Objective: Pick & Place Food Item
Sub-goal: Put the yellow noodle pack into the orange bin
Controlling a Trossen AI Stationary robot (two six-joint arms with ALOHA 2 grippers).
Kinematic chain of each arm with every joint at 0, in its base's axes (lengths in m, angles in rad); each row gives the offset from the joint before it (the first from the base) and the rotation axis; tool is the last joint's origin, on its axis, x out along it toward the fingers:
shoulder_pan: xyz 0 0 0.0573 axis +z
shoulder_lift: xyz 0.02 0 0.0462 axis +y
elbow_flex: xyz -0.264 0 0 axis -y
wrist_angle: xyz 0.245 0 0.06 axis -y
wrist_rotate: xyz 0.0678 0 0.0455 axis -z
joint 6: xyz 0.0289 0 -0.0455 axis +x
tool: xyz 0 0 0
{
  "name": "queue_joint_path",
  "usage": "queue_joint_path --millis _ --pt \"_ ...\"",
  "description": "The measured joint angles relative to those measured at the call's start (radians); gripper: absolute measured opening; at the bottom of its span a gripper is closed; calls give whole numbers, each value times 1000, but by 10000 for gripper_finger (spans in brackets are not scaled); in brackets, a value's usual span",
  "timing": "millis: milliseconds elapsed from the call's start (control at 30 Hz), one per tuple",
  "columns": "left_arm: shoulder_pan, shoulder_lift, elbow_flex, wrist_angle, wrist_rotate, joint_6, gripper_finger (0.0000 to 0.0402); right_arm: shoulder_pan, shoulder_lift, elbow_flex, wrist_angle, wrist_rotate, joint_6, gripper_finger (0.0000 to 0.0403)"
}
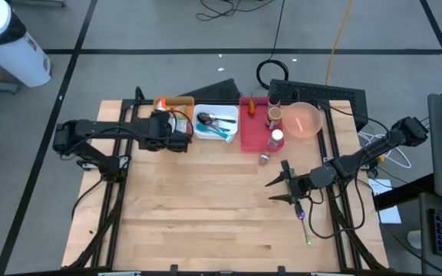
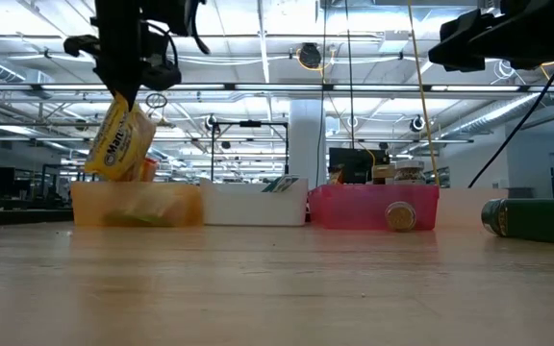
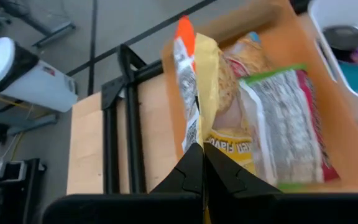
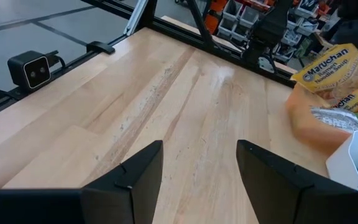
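Three bins were lined up along the far edge of the wooden table [image 1: 206,222]. The orange bin [image 3: 303,81] on the left was seen to hold several food packets, among them a clear one with a green top band and red print [image 3: 288,124]. The white bin [image 1: 215,125] in the middle contained dark utensils and something blue. In the red bin [image 1: 253,132] on the right, an orange item, a brown-lidded jar and a white-capped bottle were stood. A pink bowl [image 1: 303,120] was placed just beside the red bin, and a small jar [image 1: 264,159] lay on the table in front of it.

The yellow Maruchan ramen packet [image 2: 119,142] was held above the orange bin, hanging tilted, clear of the bin's contents. Its wrapper was yellow with dark lettering and an orange corner, and it was creased where it was pinched.

The left gripper [image 3: 201,163] was fully closed on the packet's edge. The right gripper [image 4: 199,163] was kept over bare table near the right side, its fingers parted about halfway, with nothing between them.
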Motion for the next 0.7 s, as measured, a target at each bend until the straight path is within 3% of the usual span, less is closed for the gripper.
queue_joint_path --millis 333,700 --pt "95 0 0 18 -113 -14 0 0 0 0 0 0 5 196" --pt "156 2 -56 152 -154 14 0 0 0 0 -1 0 12 196"
